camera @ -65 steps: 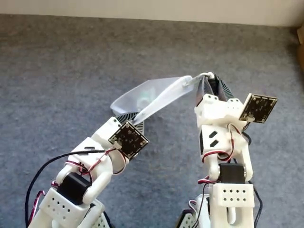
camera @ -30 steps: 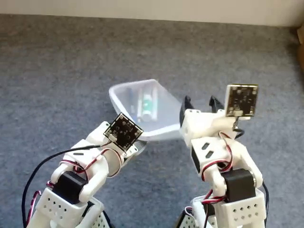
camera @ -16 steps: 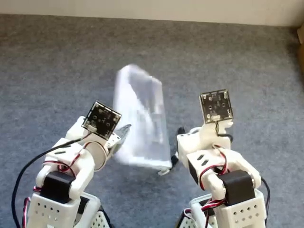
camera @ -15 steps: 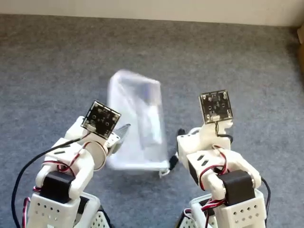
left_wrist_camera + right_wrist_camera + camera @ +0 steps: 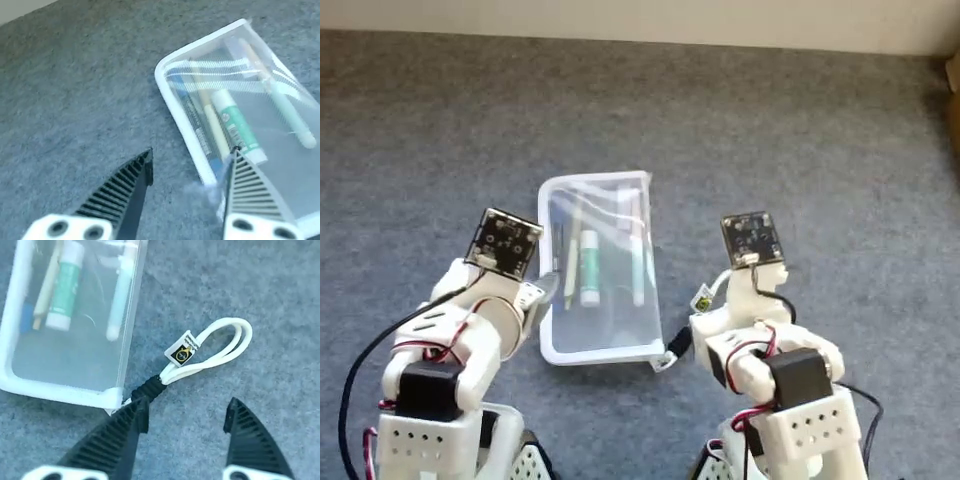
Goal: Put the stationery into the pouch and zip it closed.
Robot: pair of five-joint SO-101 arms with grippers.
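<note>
Pouch released, flat on the desk
Held aloft a moment earlier, it lay between the arms, stationery inside; left pincer and right pincer both gaped wide, empty. Task looked about done.

White printed arms carry black servos, red-and-white wires, square black circuit boards and ribbed black pincer fingers.
</note>
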